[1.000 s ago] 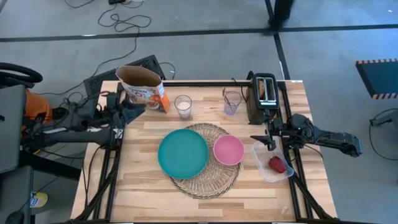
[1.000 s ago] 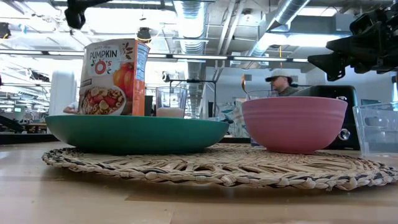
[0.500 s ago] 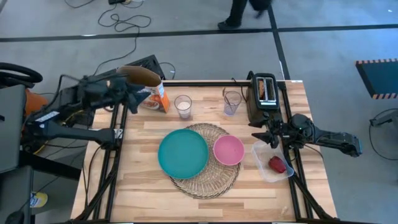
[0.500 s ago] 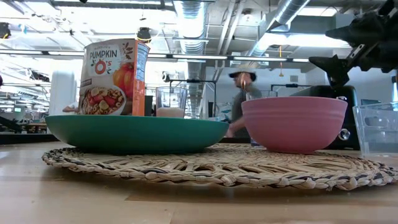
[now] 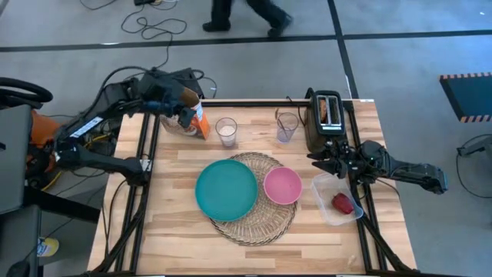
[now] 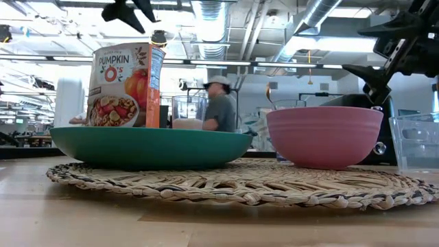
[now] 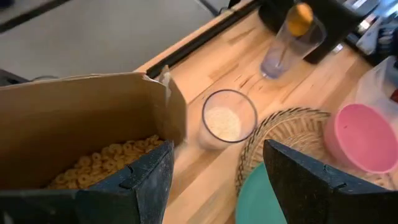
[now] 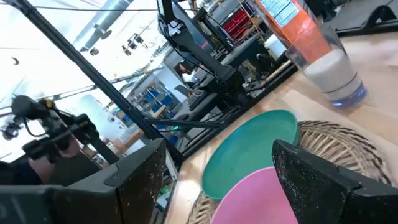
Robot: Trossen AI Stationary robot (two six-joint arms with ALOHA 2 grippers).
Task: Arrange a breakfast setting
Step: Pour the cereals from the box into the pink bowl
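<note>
The wooden surface [image 5: 177, 231] carries a round woven straw mat [image 5: 254, 223] near its middle. On the mat's left part lies the teal plate [image 5: 225, 189], overhanging the mat's edge, and just beside it on the right part sits the smaller pink bowl [image 5: 282, 185]; from above the two rims look close to touching.

At the far left corner stands the orange-white cereal box [image 5: 184, 117], upright with its top flaps open; the left wrist view shows cereal rings inside it. The left gripper [image 5: 171, 98] hovers above the box's open top, jaws partly open and holding nothing.

A black toaster [image 5: 324, 121] stands at the far right edge with a bagel [image 5: 324, 110] in its slot. A clear plastic tub [image 5: 336, 198] lies at the right edge, with a red fruit [image 5: 342, 203] inside. The right gripper [image 5: 321, 161] hangs between toaster and tub, jaws open and empty.

Two clear glasses stand along the far side: one with a pale filling [image 5: 226, 131] beside the box, and another [image 5: 287, 127] near the toaster.
</note>
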